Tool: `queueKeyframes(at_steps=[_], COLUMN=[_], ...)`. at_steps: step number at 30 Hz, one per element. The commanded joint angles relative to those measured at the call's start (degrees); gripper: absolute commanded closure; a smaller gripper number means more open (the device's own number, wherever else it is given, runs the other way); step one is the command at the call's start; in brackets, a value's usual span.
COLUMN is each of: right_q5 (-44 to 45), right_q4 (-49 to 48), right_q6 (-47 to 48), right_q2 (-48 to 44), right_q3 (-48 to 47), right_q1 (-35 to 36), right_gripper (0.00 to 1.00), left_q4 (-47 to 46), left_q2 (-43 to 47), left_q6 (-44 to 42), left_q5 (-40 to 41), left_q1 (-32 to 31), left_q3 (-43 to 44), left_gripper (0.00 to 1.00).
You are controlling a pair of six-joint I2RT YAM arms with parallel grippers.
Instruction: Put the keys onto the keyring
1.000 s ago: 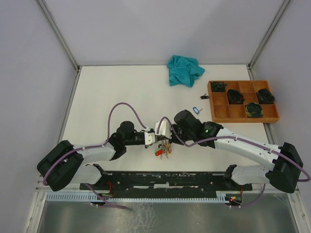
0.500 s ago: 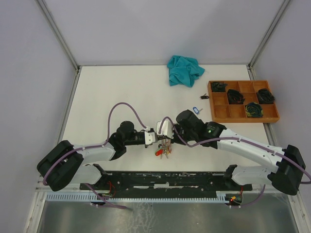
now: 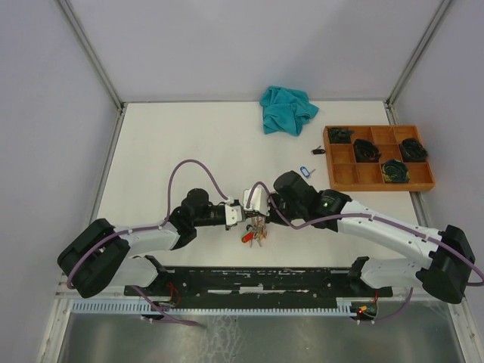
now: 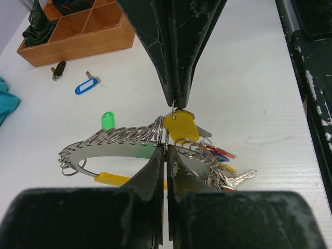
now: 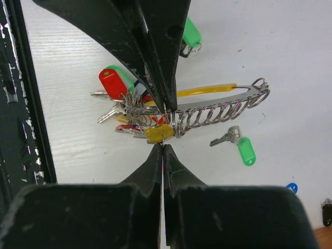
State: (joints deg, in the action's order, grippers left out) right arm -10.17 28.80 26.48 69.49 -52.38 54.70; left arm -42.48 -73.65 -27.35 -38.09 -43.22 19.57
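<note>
The left gripper (image 4: 165,150) is clenched on the keyring (image 4: 119,137) at the middle of the white table's (image 3: 166,144) near side, where strung keys (image 4: 218,161) bunch together, while the right gripper (image 5: 163,147) pinches the yellow-tagged key (image 4: 181,127) at the ring, a green-tagged key (image 5: 245,151) lying loose nearby

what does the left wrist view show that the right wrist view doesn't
Only the left wrist view: the teal cloth and the compartments of the wooden tray. Only the right wrist view: a second green tag beyond the ring. Both: the keyring strung with split loops, one loose green tag, the left hand shut on the keyring, and the right hand shut on the yellow-tagged key.
</note>
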Motion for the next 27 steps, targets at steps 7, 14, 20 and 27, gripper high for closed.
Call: queueKeyframes(at_steps=[7, 14, 20, 27], right_q5=[0.42, 1.68, 2.73, 3.16], right_q4=[-4.01, -3.92, -3.74, -3.40], right_q6=[0.48, 0.48, 0.80, 0.87], right_q2=[1.07, 0.79, 0.27, -0.72], right_q3=[-1.19, -1.06, -0.81, -0.74], right_q1=[0.04, 0.04, 0.05, -0.01], right_gripper=[0.99, 0.99, 0.99, 0.99], left_q4=[-3.22, -3.22, -3.22, -2.87], left_q2=[1.49, 1.34, 1.14, 0.79], left_q6=[-0.31, -0.33, -0.24, -0.09], left_q5=[-2.26, -2.10, -1.74, -1.44], left_q1=[-0.11, -0.11, -0.11, -0.06], left_q3=[2.48, 2.57, 2.66, 2.87], left_gripper=[0.97, 0.97, 0.97, 0.97])
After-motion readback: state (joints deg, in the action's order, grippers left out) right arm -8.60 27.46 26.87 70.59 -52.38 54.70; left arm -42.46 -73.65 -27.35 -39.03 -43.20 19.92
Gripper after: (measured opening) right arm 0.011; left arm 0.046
